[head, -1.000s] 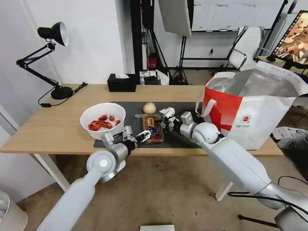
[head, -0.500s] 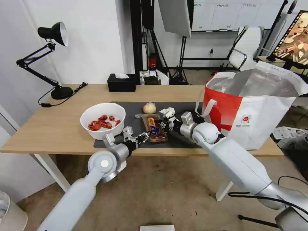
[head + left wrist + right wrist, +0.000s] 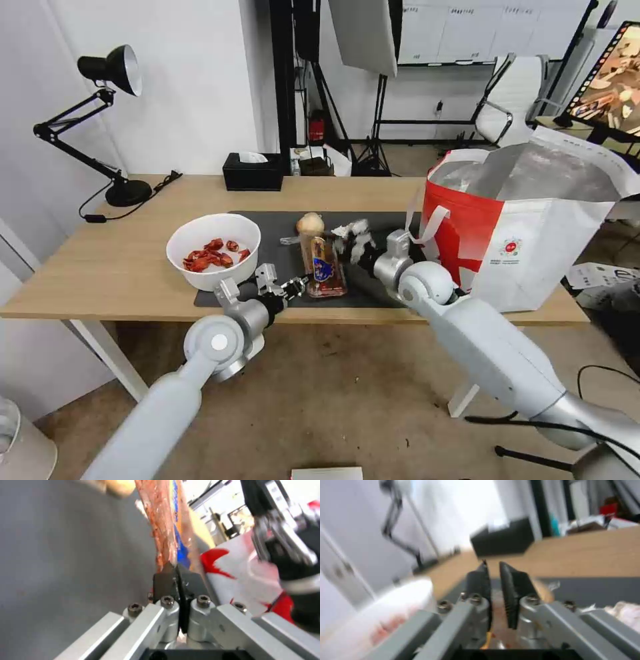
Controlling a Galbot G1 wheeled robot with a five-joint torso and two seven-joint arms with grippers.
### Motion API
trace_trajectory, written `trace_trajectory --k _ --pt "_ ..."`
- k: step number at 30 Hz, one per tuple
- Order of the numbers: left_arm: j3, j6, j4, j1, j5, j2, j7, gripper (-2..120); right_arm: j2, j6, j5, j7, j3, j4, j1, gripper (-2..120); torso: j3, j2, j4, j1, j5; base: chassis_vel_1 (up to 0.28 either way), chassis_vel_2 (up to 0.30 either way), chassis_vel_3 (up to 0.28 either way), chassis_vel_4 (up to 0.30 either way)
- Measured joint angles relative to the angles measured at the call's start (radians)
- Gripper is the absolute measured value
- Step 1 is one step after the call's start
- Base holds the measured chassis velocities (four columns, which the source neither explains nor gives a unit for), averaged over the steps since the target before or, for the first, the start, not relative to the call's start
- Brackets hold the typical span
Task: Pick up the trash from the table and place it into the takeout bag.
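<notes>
The clear plastic tray (image 3: pixel 324 261) with food scraps is held up over the dark mat (image 3: pixel 277 230) of the table (image 3: pixel 120 267). My left gripper (image 3: pixel 298 287) is shut on the tray's (image 3: pixel 163 525) near corner, its fingertips (image 3: pixel 166 576) pressed together on the plastic. My right gripper (image 3: pixel 343 248) has risen off the tray's far side and is opening, with only a narrow gap between its fingers (image 3: pixel 511 590). The tan bulb-like lump (image 3: pixel 309 223) and a crumpled white tissue (image 3: pixel 353 230) lie just behind. The white bowl of red shells (image 3: pixel 213 248) sits left. The takeout bag (image 3: pixel 527 227) stands open at the right.
A black tissue box (image 3: pixel 253 172) sits at the table's back edge and a black desk lamp (image 3: pixel 110 127) at the far left corner. The bag's white strap handle (image 3: pixel 430 223) hangs close to my right wrist. Bare wood lies left of the bowl.
My right gripper has risen and drawn back toward the bag; the tray has been lifted, its far end now up in front of the bulb-like lump. The left gripper has stayed low at the near corner.
</notes>
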Motion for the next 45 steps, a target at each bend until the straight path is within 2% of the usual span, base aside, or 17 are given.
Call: trace_trajectory --k 2,6,10,11,12,14,18,20,21,22,23,26,30,32,33,35,45 --pt "-0.013 -0.023 -0.027 -0.013 0.002 0.018 0.001 0 -0.042 0.040 -0.001 0.019 0.059 0.108 -0.102 25 0.000 0.000 -0.0002 0.000 0.0000 0.000 0.000 0.000 0.000" --pt "-0.020 -0.043 -0.041 -0.044 0.008 0.040 0.003 0 -0.087 0.051 -0.038 0.031 0.116 0.205 -0.208 35 0.000 0.000 -0.0003 0.000 0.0003 0.000 0.000 0.000 0.000" --pt "-0.016 -0.069 -0.045 -0.156 0.005 0.093 0.013 0 -0.145 0.050 -0.166 0.048 0.195 0.338 -0.388 50 0.000 0.000 -0.0004 0.000 0.0002 0.000 0.000 0.000 0.000" --pt "0.007 -0.077 -0.034 -0.251 -0.007 0.115 0.017 0 -0.161 0.048 -0.293 0.068 0.237 0.393 -0.495 59 0.000 0.000 -0.0001 0.000 0.0003 0.000 0.000 0.000 0.000" --pt "0.007 -0.077 -0.034 -0.251 -0.007 0.115 0.017 0 -0.161 0.048 -0.293 0.068 0.237 0.393 -0.495 59 0.000 0.000 -0.0001 0.000 0.0003 0.000 0.000 0.000 0.000" --pt "0.067 -0.088 -0.007 -0.387 -0.013 0.121 0.019 0 -0.163 0.047 -0.411 0.087 0.280 0.433 -0.593 67 0.000 0.000 -0.0002 0.000 0.0000 0.000 0.000 0.000 0.000" --pt "0.155 -0.097 0.039 -0.524 0.020 0.108 0.040 0 -0.153 0.045 -0.465 0.101 0.308 0.456 -0.658 78 0.000 0.000 -0.0002 0.000 0.0006 0.000 0.000 0.000 0.000" --pt "0.337 -0.115 0.166 -0.750 0.114 0.023 0.085 0 -0.129 0.041 -0.516 0.106 0.342 0.483 -0.732 91 0.000 0.000 -0.0002 0.000 0.0005 0.000 0.000 0.000 0.000" --pt "0.337 -0.115 0.166 -0.750 0.114 0.023 0.085 0 -0.129 0.041 -0.516 0.106 0.342 0.483 -0.732 91 0.000 0.000 -0.0002 0.000 0.0005 0.000 0.000 0.000 0.000" --pt "0.416 -0.138 0.226 -0.831 0.166 -0.028 0.104 0 -0.122 0.041 -0.531 0.106 0.350 0.488 -0.744 97 0.000 0.000 -0.0005 0.000 0.0002 0.000 0.000 0.000 0.000" --pt "0.416 -0.138 0.226 -0.831 0.166 -0.028 0.104 0 -0.122 0.041 -0.531 0.106 0.350 0.488 -0.744 97 0.000 0.000 -0.0005 0.000 0.0002 0.000 0.000 0.000 0.000" --pt "0.565 -0.171 0.345 -0.960 0.360 -0.129 0.187 0 -0.103 0.041 -0.560 0.106 0.366 0.490 -0.762 100 0.000 0.000 -0.0007 0.000 0.0007 0.000 0.000 0.000 0.000" --pt "0.631 -0.181 0.416 -1.011 0.476 -0.193 0.243 0 -0.094 0.041 -0.567 0.105 0.376 0.496 -0.773 100 0.000 0.000 -0.0004 0.000 0.0006 0.000 0.000 0.000 0.000" --pt "0.708 -0.213 0.521 -1.067 0.639 -0.260 0.351 0 -0.088 0.041 -0.577 0.103 0.395 0.504 -0.790 100 0.000 0.000 -0.0007 0.000 0.0006 0.000 0.000 0.000 0.000" --pt "0.708 -0.213 0.521 -1.067 0.639 -0.260 0.351 0 -0.088 0.041 -0.577 0.103 0.395 0.504 -0.790 100 0.000 0.000 -0.0007 0.000 0.0006 0.000 0.000 0.000 0.000" --pt "0.758 -0.244 0.587 -1.105 0.738 -0.297 0.430 0 -0.086 0.041 -0.585 0.101 0.413 0.509 -0.802 100 0.000 0.000 -0.0004 0.000 0.0005 0.000 0.000 0.000 0.000" --pt "0.819 -0.278 0.669 -1.143 0.839 -0.351 0.579 0 -0.083 0.044 -0.585 0.097 0.491 0.544 -0.865 100 0.000 0.000 -0.0003 0.000 0.0003 0.000 0.000 0.000 0.000"
